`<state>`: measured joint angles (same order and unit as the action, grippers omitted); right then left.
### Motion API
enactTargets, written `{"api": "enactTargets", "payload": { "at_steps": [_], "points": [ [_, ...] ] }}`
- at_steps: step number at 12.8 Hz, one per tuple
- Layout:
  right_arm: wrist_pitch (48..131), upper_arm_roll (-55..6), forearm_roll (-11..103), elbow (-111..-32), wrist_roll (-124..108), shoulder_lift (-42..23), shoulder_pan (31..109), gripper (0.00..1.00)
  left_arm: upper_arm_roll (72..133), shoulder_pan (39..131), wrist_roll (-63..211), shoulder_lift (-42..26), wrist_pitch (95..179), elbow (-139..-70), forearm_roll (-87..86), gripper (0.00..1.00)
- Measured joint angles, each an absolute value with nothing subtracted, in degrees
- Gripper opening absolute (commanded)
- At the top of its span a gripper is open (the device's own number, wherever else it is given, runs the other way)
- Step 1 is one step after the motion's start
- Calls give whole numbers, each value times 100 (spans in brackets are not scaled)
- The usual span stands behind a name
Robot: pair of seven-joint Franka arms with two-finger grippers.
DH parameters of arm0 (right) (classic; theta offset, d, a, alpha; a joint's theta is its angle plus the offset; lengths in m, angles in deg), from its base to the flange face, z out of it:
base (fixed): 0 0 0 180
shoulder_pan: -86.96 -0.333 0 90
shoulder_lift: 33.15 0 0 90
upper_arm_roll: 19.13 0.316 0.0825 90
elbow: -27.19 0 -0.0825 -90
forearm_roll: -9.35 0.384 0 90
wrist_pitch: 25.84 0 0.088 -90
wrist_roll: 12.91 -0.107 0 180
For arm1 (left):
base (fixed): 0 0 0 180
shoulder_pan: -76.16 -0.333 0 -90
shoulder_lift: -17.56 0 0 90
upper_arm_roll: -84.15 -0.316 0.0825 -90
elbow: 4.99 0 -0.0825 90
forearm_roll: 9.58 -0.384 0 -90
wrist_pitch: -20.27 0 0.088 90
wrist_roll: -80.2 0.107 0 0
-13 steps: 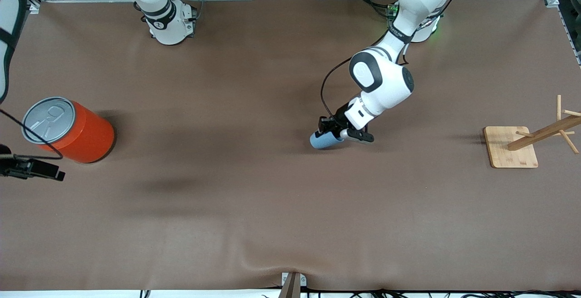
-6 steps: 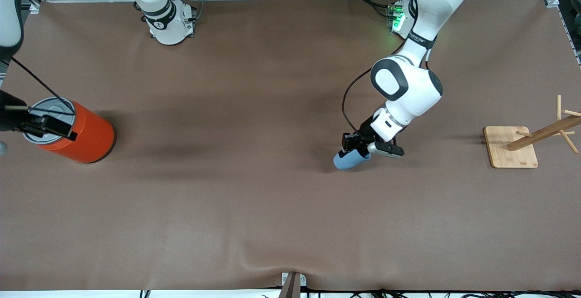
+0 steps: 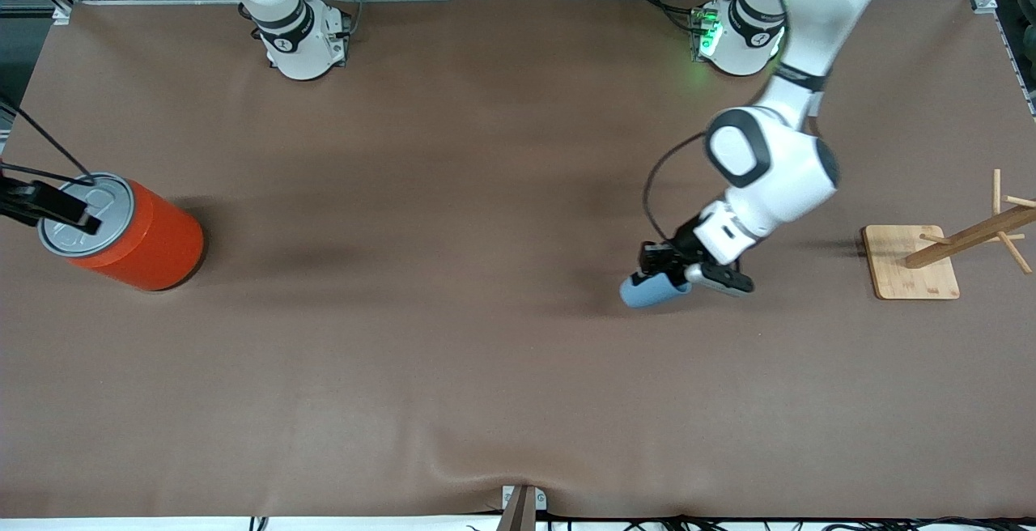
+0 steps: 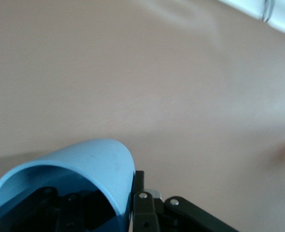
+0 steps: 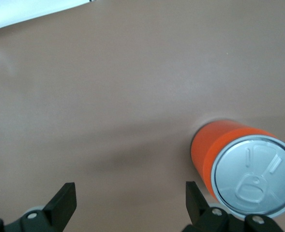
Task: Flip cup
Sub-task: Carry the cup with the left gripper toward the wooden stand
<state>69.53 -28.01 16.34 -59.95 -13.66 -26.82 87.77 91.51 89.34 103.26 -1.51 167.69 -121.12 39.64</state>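
No readable writing; left pincer (image 3: 662, 272) grips cup (image 3: 650, 291).

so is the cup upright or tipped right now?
Tipped. The cup lies about sideways in the left hand, which is shut on its rim; the left wrist view shows its open mouth beside the fingers.

Small tapered matte plastic cup (image 3: 650, 291): light blue outside, darker blue inside. Large cylinder can (image 3: 137, 233): bright orange wall, grey metal lid with embossed pull-tab outline. Bench (image 3: 453, 288): plain brown cover, no pattern. Wooden peg rack on a square base (image 3: 910, 264): pale tan. Arm shells white with black joint bands. Black fingers (image 5: 65, 205) on the right gripper (image 5: 127, 203).
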Motion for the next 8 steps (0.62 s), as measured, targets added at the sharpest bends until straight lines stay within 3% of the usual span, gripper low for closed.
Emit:
{"api": "enactTargets", "payload": {
  "at_steps": [3, 8],
  "points": [
    [6538, -2779, 1590, -5949, -1366, -2707, 8761, 100, 9150, 8481, 9450, 42, 15947, -11897, 2465, 0],
    [6640, -2552, 1226, -6195, -1389, -3178, 8714, 100, 9093, 8453, 7966, 171, 14647, -11246, 286, 0]
  ]
}}
